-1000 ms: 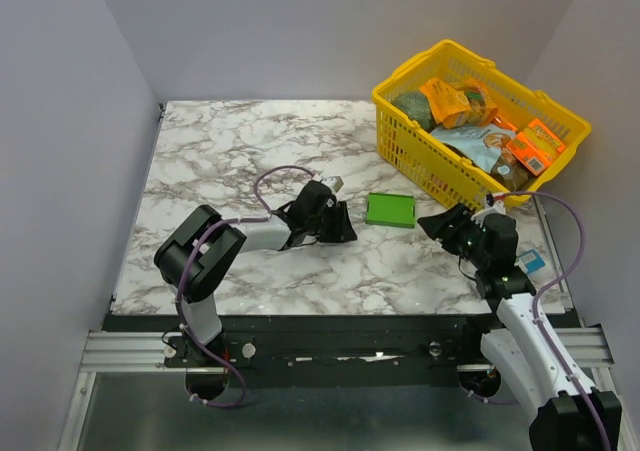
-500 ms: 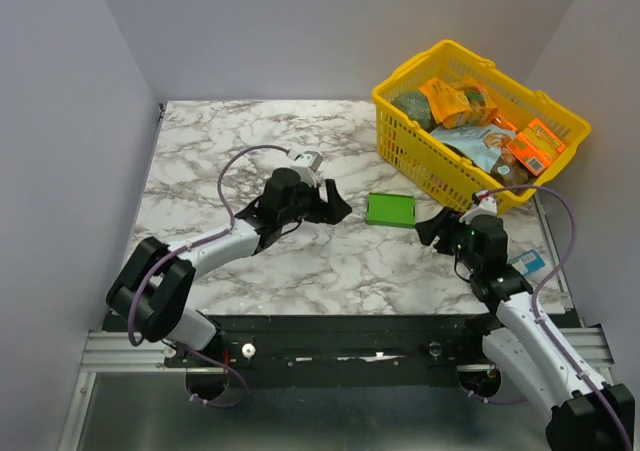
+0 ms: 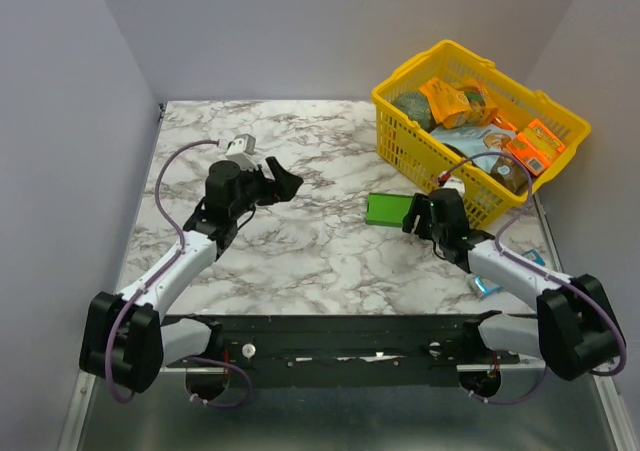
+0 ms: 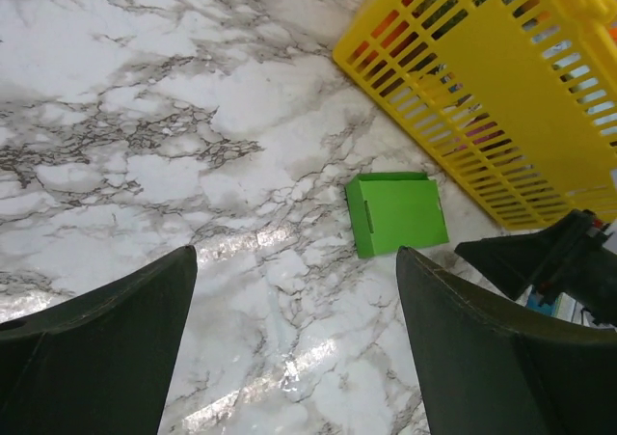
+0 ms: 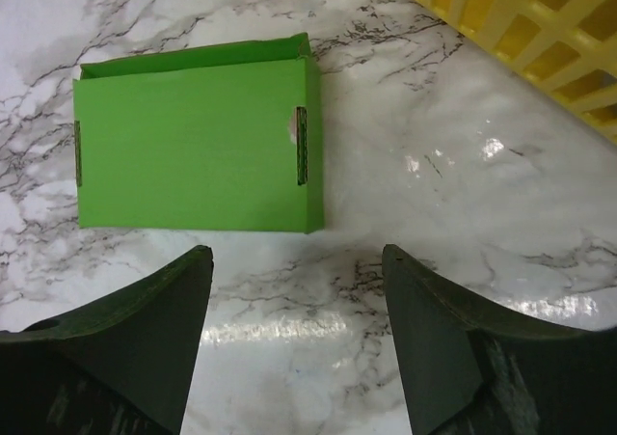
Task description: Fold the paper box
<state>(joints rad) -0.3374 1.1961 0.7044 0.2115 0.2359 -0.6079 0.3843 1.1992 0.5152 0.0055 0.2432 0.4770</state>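
The paper box [image 3: 390, 209] is a small closed bright green box lying flat on the marble table [image 3: 300, 151], just left of the yellow basket. In the right wrist view the box [image 5: 198, 136] lies right in front of my right gripper [image 5: 296, 252], which is open and holds nothing. From above, the right gripper [image 3: 415, 214] sits at the box's right edge. My left gripper [image 3: 285, 183] is open and empty, well to the left of the box. Its wrist view shows the box [image 4: 395, 213] beyond the left gripper [image 4: 297, 254].
A yellow plastic basket [image 3: 405, 146] with several packaged goods stands at the back right, close behind the box. The basket wall [image 4: 501, 97] fills the left wrist view's upper right. A blue-and-white pack [image 3: 484, 285] lies near the right arm at the table's front right.
My left gripper has pulled back to the left, away from the box, and opened wide. My right gripper has moved left up to the box's right edge.
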